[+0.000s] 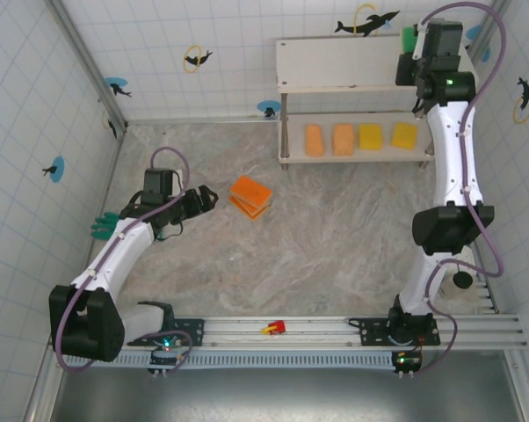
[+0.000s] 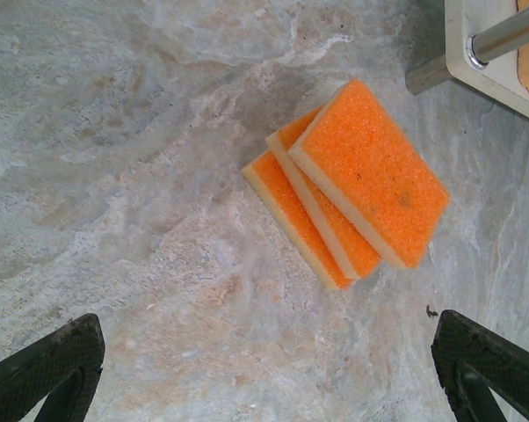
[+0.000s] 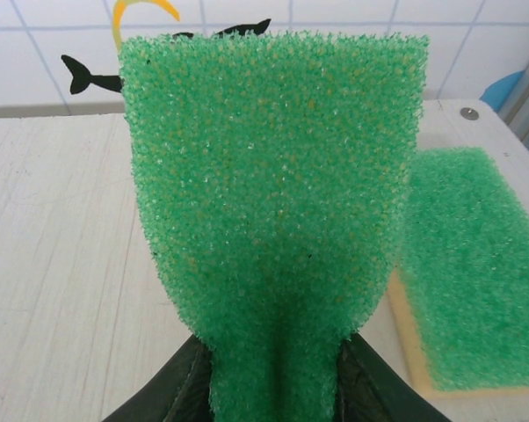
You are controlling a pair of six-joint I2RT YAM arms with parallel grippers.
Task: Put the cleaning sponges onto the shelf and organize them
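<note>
My right gripper (image 3: 276, 378) is shut on a green sponge (image 3: 273, 176), pinching its lower end so that it bulges upward. It hangs over the shelf's top board (image 3: 62, 264), where a second green sponge (image 3: 462, 264) lies flat to the right. From above, that gripper (image 1: 411, 53) is at the right end of the shelf (image 1: 335, 61). Two orange sponges (image 1: 328, 140) and two yellow sponges (image 1: 387, 135) lie in a row on the lower board. A fanned stack of three orange sponges (image 2: 370, 167) lies on the floor. My left gripper (image 2: 269, 352) is open, empty, just short of it.
A green glove (image 1: 102, 226) lies by the left wall. A small red object (image 1: 273, 328) sits on the near rail. The shelf's grey leg (image 2: 502, 35) stands just beyond the orange stack. Tiled walls close in the sides and back.
</note>
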